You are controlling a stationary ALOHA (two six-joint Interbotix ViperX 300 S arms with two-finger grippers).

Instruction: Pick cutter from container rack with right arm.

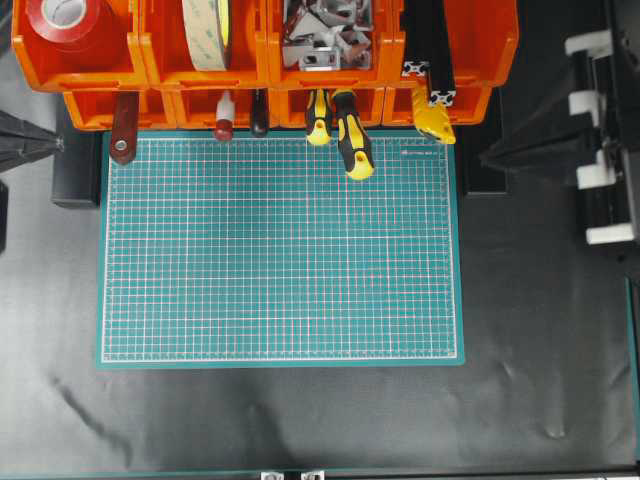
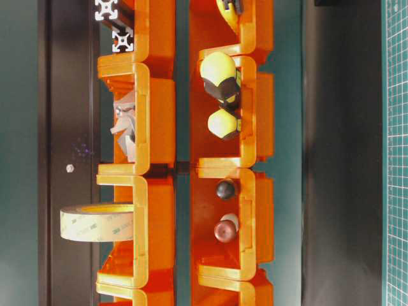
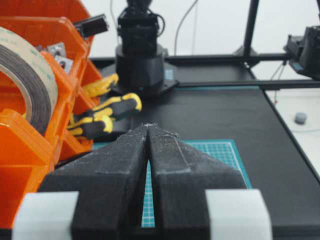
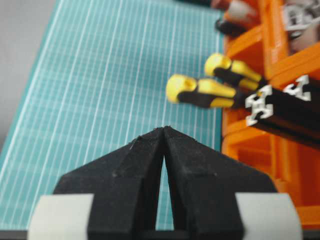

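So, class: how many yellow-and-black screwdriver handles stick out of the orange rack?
2. The shorter screwdriver and the longer screwdriver hang side by side from one lower bin of the container rack, over the green mat's top edge. Others may be hidden.

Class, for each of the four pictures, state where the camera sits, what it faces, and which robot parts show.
Overhead: above, facing down on green gridded cutting mat; both arms at edges.
Table-level: low, turned sideways, facing orange plastic bin rack; no robot parts.
Left wrist: behind shut left tool, facing the far arm's base.
Right wrist: behind shut right tool, facing mat.
Shared by all: yellow-and-black-handled screwdrivers.
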